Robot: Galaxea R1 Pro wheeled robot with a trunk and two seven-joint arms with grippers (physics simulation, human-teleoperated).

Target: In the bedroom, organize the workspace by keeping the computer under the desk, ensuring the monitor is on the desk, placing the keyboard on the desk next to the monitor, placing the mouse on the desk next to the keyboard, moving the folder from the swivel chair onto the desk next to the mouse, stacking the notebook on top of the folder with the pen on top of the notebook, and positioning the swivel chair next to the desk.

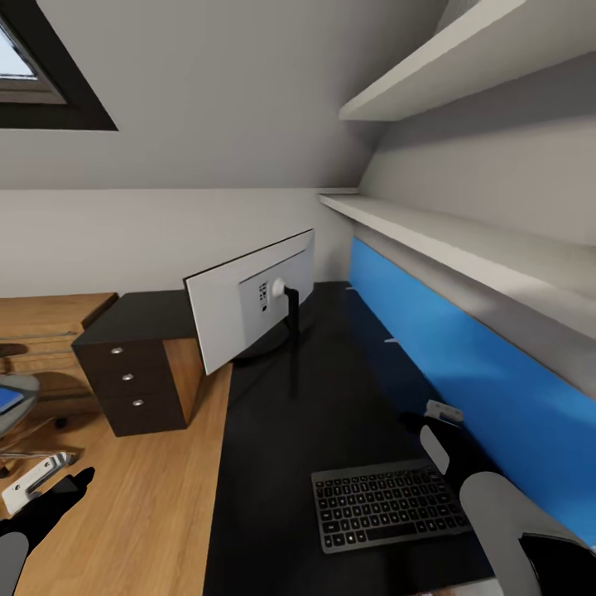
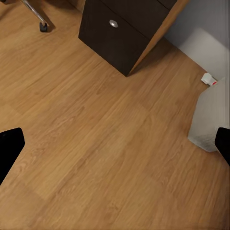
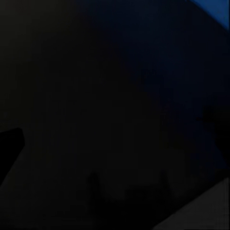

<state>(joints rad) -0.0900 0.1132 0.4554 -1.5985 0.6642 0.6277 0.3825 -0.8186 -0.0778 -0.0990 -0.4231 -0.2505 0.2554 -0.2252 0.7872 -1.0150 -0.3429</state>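
On the black worktop (image 1: 281,430), the monitor (image 1: 248,310) stands upright on its black stand with its white back turned toward the head camera, near the far end of the surface. Nearer the robot, the keyboard (image 1: 385,503) lies flat on the same worktop, well apart from the monitor and close to the blue wall panel (image 1: 488,372) that runs along the right side beneath two white shelves (image 1: 463,232). The right gripper (image 1: 439,430) hovers just beyond the keyboard's far right corner, beside the blue panel; in the right wrist view the picture is almost wholly dark, one black fingertip (image 3: 9,148) shows at the edge, and it cannot be told whether the fingers stand wide or narrow. The left gripper (image 1: 62,488) hangs low over the light wood floor (image 2: 96,143) to the left of the worktop; in the left wrist view its two black fingertips (image 2: 9,148) sit at opposite edges of the picture, spread wide with nothing between them. That view also shows the black drawer unit (image 2: 120,33) with a round silver knob and, near it, the pale grey-white computer (image 2: 211,120) standing on the floor. At the left edge of the head view, part of the swivel chair (image 1: 21,397) is visible with the blue folder (image 1: 8,400) lying on its seat. A wooden chest (image 1: 41,331) stands behind the drawer unit.
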